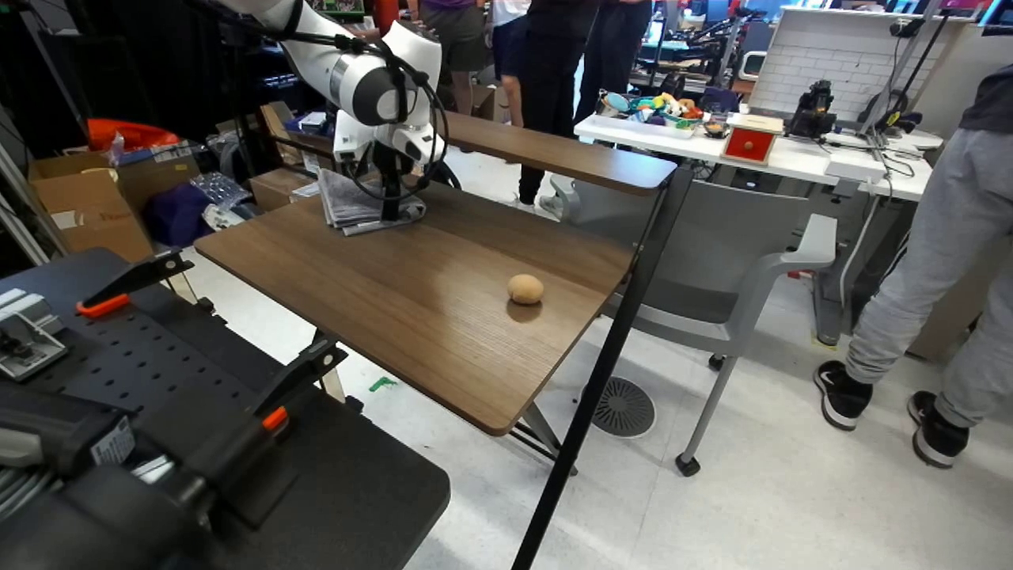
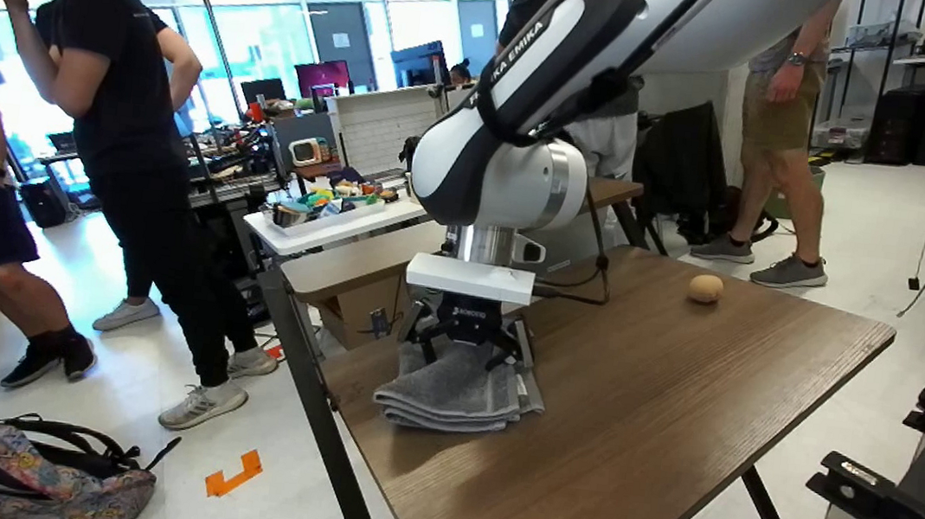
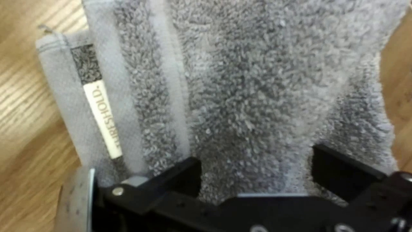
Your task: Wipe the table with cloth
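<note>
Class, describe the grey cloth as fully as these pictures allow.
The grey cloth looks like fluffy towelling, with smoother, paler bands and a whitish label seeming to read "THRESHOLD". It lies folded in several layers on the brown table, near one end. The open gripper is right over it; whether they touch is unclear.

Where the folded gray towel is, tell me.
In an exterior view, the folded gray towel lies on the left part of the wooden tabletop, beneath the gripper, with the round tan object farther back to the right.
</note>
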